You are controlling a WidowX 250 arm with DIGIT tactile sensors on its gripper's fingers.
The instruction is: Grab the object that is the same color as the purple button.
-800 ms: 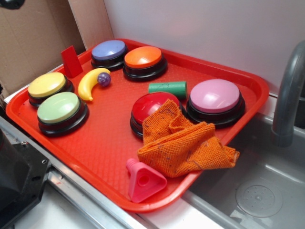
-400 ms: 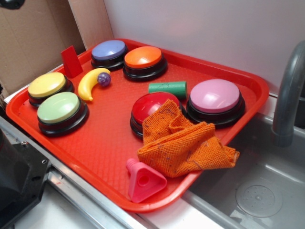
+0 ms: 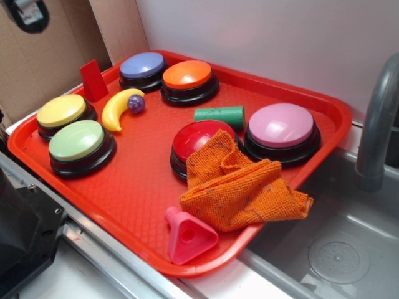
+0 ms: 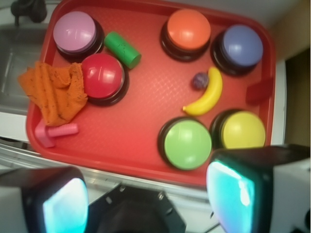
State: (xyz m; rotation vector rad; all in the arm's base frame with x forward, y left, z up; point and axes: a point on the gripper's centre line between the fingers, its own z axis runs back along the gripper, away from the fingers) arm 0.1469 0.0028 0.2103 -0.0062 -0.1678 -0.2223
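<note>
The small purple speckled ball (image 3: pixel 136 103) (image 4: pixel 199 80) lies on the red tray (image 3: pixel 143 187), touching the tip of a yellow toy banana (image 3: pixel 117 110) (image 4: pixel 206 94). Just behind it at the tray's far left stands the purple button (image 3: pixel 143 66) (image 4: pixel 242 45), a blue-violet dome on a black base. In the wrist view my gripper (image 4: pixel 146 204) hangs high above the tray's near edge, open, with its cyan pads (image 4: pixel 65 206) far apart and nothing between them. In the exterior view only a dark piece of the arm (image 3: pixel 26 14) shows at the top left corner.
Orange (image 3: pixel 187 75), yellow (image 3: pixel 62 111), green (image 3: pixel 77 141), red (image 3: pixel 199 138) and pink-mauve (image 3: pixel 282 125) buttons share the tray with a green cylinder (image 3: pixel 219 114), an orange cloth (image 3: pixel 240 185), a pink funnel-like toy (image 3: pixel 187 235) and a red block (image 3: pixel 93 80). A sink (image 3: pixel 336 249) and faucet (image 3: pixel 377 124) lie to the right.
The dark piece of the arm at the top left of the exterior view has come further down into the frame. Nothing on the tray has moved.
</note>
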